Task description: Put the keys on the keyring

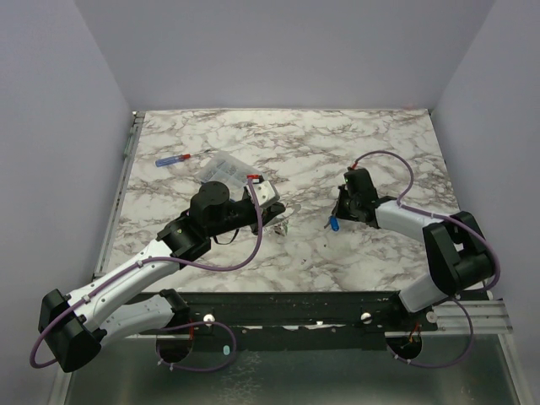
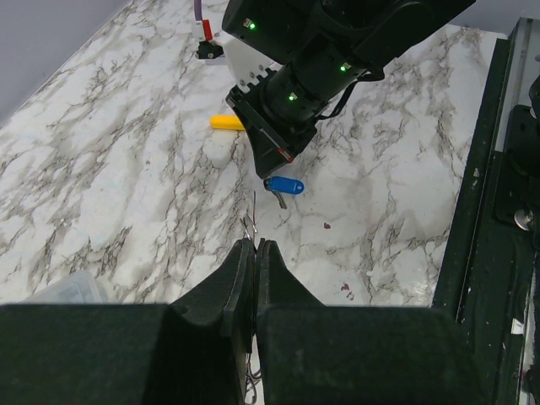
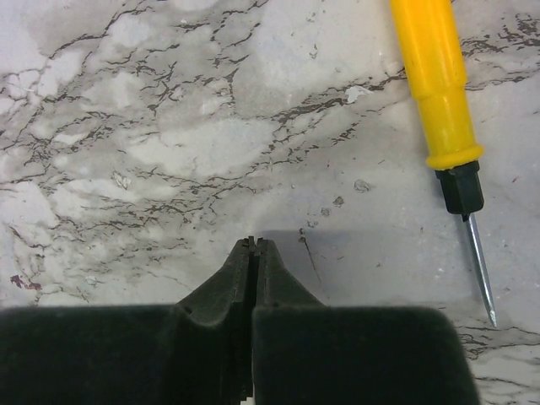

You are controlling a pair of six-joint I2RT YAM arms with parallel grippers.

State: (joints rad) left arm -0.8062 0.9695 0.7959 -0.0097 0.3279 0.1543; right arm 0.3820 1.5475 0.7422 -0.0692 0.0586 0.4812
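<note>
Two grippers: both clamped.
Left gripper (image 2: 255, 250): pinches a thin wire, probably the keyring (image 2: 253, 218), seen edge-on.
Right gripper (image 3: 253, 246): closed on nothing visible.
Blue key (image 2: 284, 185): loose, just beside the right tip, between both grippers — right arm nearer; tag crosswise to the left arm's reach.

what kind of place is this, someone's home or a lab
Probably a robot lab test cell, not a home: a left arm and right arm bolted to a rail at a marble-patterned table, with plain walls boxing it in.
</note>
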